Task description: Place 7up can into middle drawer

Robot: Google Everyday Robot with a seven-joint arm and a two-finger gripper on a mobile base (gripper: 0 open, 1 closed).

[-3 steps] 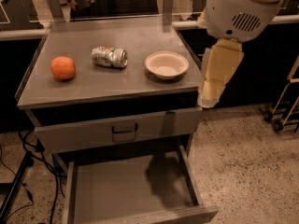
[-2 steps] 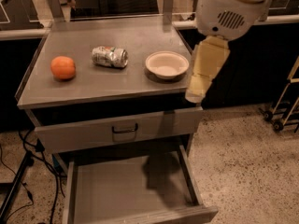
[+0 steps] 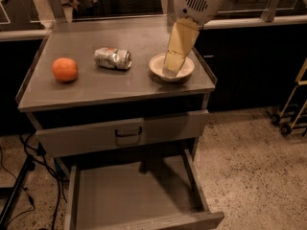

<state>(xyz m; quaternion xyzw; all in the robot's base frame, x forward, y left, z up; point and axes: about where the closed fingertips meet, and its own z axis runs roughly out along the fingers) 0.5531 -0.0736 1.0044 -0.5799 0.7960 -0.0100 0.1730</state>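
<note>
The 7up can (image 3: 112, 58) lies on its side on the grey cabinet top (image 3: 96, 87), between an orange and a white bowl. My gripper (image 3: 169, 71) hangs at the end of the cream arm, pointing down over the bowl, about a can's length to the right of the can and above it. It holds nothing that I can see. The middle drawer (image 3: 129, 198) is pulled out below, a wide grey tray with a bare floor.
An orange (image 3: 64, 69) sits at the left of the top. The shallow white bowl (image 3: 184, 70) is at the right, partly behind the arm. A shut drawer front with a dark handle (image 3: 128, 132) is above the open drawer. Cables (image 3: 24, 176) hang at the left, and a wheeled cart (image 3: 292, 114) stands at the right.
The arm has swung left, from beside the cabinet's right edge to over the white bowl. The can, orange and drawer have not moved.
</note>
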